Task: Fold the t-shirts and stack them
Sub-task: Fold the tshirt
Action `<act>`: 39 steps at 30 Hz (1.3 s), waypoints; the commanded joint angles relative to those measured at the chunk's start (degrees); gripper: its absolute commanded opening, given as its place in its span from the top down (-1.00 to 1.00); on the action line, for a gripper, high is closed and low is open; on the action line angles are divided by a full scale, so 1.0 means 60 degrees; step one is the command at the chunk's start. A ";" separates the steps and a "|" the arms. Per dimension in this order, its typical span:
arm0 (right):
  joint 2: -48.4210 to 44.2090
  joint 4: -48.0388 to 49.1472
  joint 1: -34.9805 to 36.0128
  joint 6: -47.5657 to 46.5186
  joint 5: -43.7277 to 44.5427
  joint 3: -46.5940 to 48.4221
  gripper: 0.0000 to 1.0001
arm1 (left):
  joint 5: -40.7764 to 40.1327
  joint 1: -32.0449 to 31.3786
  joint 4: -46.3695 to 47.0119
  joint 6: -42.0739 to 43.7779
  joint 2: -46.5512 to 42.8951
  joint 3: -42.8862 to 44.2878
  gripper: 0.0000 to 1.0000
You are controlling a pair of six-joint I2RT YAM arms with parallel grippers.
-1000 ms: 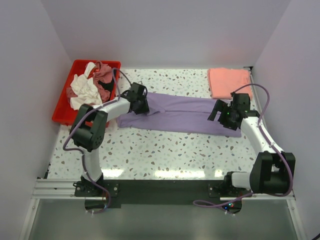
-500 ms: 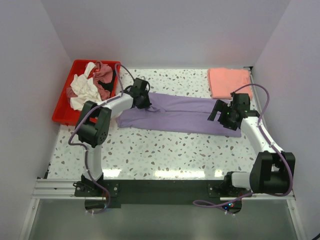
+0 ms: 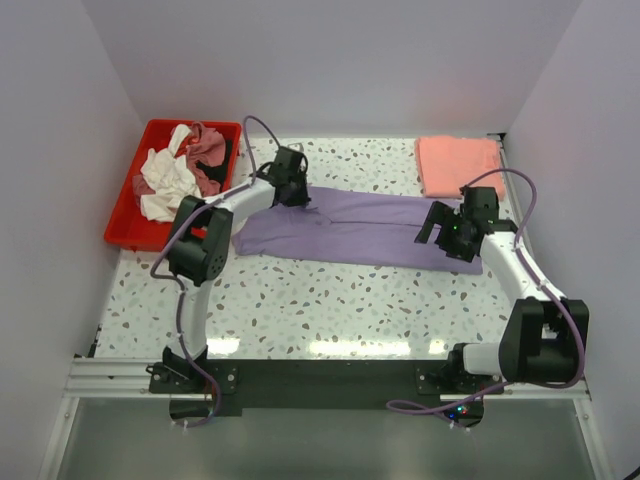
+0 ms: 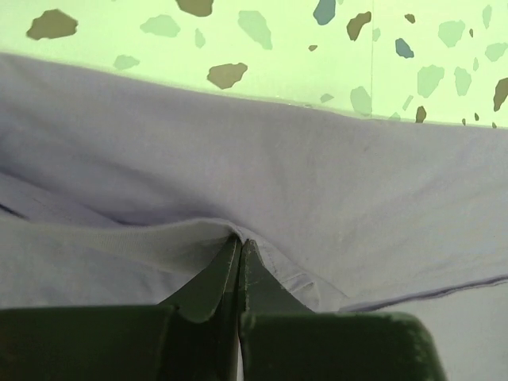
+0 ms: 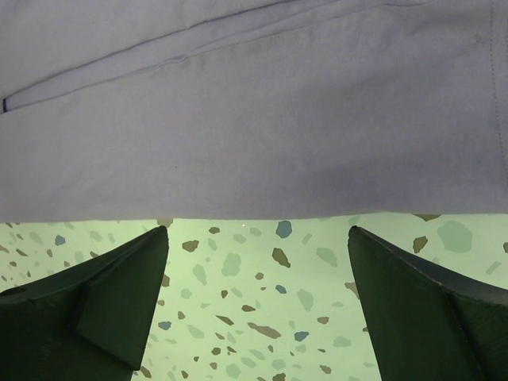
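Left wrist: my left end effector [image 4: 240,246] pinches the purple shirt [image 4: 333,182]
Right end effector [image 5: 258,238]: open, empty
Purple shirt: may bunch if I tug one side

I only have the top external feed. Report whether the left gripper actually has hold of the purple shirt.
Observer: It does. The left wrist view shows the left gripper shut, pinching a raised fold of the lavender shirt.
Operator: Now give me the right side.
Observer: The right wrist view shows the right gripper wide open, with nothing between its fingers.
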 commanded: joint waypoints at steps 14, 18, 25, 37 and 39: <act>0.0366 -0.0112 0.0015 -0.0212 0.0049 0.0157 -0.98 | 0.0523 -0.0258 0.0017 0.0915 0.0868 0.1791 -0.16; 0.0526 0.0078 0.0015 -0.0242 0.0035 0.0113 -0.98 | 0.0803 -0.0361 0.0208 0.0871 0.0795 0.1821 -0.74; 0.1156 0.0443 0.0015 -0.0081 0.0049 0.0653 -0.98 | 0.1038 -0.0419 0.0530 0.0710 -0.0081 0.1485 -1.00; 0.5314 0.0988 0.0528 -0.0344 0.0619 0.4212 -0.98 | 0.0232 -0.0390 0.1629 -0.0286 -0.3043 -0.3538 -1.00; 0.5957 0.0927 0.0659 -0.0461 0.0737 0.4681 -0.98 | 0.0057 -0.0332 0.1483 -0.0330 -0.2883 -0.3526 -1.00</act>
